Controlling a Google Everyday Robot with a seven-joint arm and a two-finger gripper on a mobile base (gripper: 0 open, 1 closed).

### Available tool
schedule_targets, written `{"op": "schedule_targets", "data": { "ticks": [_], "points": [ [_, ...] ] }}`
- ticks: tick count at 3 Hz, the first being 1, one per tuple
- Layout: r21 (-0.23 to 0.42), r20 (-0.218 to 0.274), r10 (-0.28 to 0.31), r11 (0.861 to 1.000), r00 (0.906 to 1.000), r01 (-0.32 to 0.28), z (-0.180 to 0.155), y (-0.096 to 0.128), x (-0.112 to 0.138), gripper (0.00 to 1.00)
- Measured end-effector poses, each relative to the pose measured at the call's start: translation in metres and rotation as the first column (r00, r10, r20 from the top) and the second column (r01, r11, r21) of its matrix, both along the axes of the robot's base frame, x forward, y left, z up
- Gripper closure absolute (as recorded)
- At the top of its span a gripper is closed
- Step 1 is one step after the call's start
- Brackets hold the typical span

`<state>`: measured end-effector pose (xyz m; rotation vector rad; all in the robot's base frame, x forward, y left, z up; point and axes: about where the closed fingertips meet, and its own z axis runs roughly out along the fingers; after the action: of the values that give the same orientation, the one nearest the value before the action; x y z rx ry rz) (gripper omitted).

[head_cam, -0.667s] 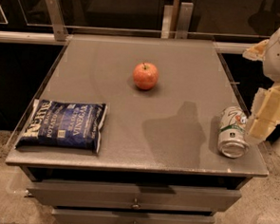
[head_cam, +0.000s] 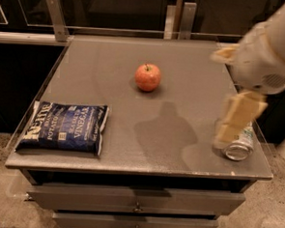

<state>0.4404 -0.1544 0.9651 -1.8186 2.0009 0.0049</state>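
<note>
Camera view showed the gripper (head_cam: 238,119) at the right side of the cabinet top (head_cam: 193,70), hanging from the pale arm (head_cam: 269,56) that reached in from the upper right corner. It stood directly in front of and over the can (head_cam: 240,148), which lay on its side near the right front corner with its bottom end facing the camera. Less than a second earlier the gripper had been further right, just beside the can and partly out past the edge; it had since swung leftward, so that it covered the can's upper part. The can itself had not shifted. The gripper had no hold on the can, but whether it touched the can could not be told, since its tip was smeared by motion and overlapped the can. The arm's shadow (head_cam: 166,132) on the grey top had also slid a little to the left. An apple (head_cam: 147,77) sat upright near the middle of the top, well apart from the gripper, and a blue bag of chips (head_cam: 64,127) lay flat at the left front corner; neither had moved. Below the top, two drawers (head_cam: 137,200) were shut.
</note>
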Motion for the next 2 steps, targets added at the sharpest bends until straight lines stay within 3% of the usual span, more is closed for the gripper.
{"op": "schedule_targets", "data": {
  "ticks": [1, 2],
  "points": [
    [0.153, 0.048, 0.184, 0.97, 0.9818, -0.189, -0.01, 0.084, 0.005, 0.0],
    [0.267, 0.059, 0.267, 0.924, 0.9619, -0.273, -0.019, 0.135, 0.007, 0.0]
  ]
}}
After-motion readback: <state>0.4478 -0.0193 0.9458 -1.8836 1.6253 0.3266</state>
